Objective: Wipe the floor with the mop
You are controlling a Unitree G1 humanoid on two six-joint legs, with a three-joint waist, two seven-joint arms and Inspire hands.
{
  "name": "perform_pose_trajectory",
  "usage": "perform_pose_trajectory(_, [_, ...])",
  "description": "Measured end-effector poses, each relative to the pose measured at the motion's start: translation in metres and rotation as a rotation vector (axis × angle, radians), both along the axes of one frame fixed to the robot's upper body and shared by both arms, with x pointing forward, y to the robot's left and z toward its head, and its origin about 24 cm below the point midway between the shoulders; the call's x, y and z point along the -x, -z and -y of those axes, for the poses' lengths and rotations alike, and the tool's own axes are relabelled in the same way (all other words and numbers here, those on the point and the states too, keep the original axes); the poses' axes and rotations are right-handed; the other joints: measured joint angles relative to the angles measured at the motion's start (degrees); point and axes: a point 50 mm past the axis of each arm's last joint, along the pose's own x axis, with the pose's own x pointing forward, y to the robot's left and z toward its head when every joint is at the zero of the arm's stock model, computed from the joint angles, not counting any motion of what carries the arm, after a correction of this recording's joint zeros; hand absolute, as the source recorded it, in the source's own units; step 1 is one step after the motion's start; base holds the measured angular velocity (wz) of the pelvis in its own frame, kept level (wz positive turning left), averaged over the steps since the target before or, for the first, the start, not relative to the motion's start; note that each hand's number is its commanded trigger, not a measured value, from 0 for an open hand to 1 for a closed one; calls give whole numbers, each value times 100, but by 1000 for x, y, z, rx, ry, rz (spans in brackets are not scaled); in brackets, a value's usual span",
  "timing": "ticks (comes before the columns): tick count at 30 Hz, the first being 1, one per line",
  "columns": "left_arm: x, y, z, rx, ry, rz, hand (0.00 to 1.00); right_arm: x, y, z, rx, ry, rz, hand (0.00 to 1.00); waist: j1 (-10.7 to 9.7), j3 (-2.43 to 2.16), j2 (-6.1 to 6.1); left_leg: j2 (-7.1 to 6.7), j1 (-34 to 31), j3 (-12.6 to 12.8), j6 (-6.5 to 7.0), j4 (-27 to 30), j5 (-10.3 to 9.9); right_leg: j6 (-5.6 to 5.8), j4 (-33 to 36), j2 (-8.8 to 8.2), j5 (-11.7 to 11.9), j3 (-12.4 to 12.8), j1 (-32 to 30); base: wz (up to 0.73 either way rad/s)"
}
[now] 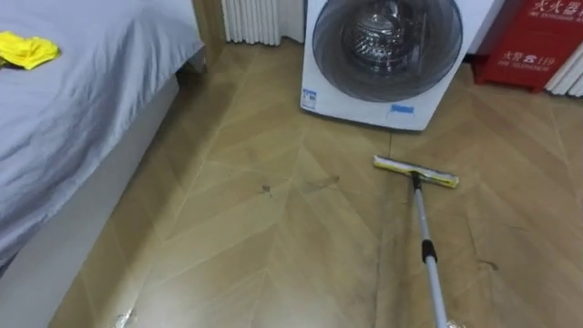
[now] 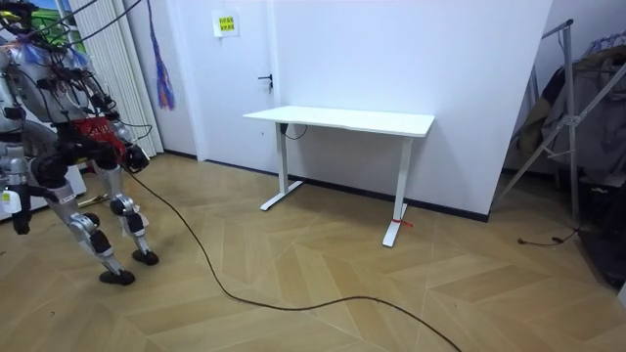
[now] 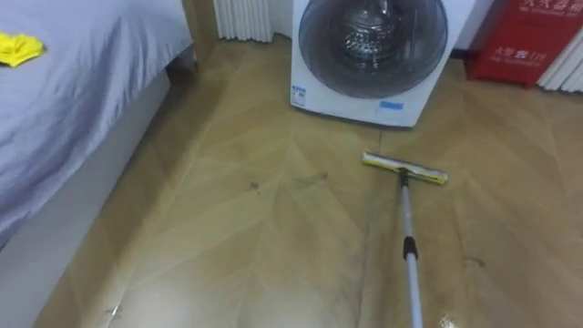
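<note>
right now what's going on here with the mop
The robot is mopping the wooden floor. Its mop reaches out ahead, the yellow-edged head flat on the floor just short of the washing machine. The handle runs out of the bottom edge on the robot's right side, so I can't tell how it is held. A bed with a yellow cloth on it is to the left. The room view has the robot well off from a white desk.
</note>
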Motion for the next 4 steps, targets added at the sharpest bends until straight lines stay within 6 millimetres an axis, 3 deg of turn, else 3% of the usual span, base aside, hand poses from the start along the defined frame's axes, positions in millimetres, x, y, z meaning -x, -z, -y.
perform_pose_trajectory(4, [1, 0, -1, -4, -5, -4, 0, -4, 1, -6, -42, 38, 36, 100, -3, -3, 5, 3, 95, -25, -9, -108, 34, -7, -176, 28, 56, -4, 131, 0])
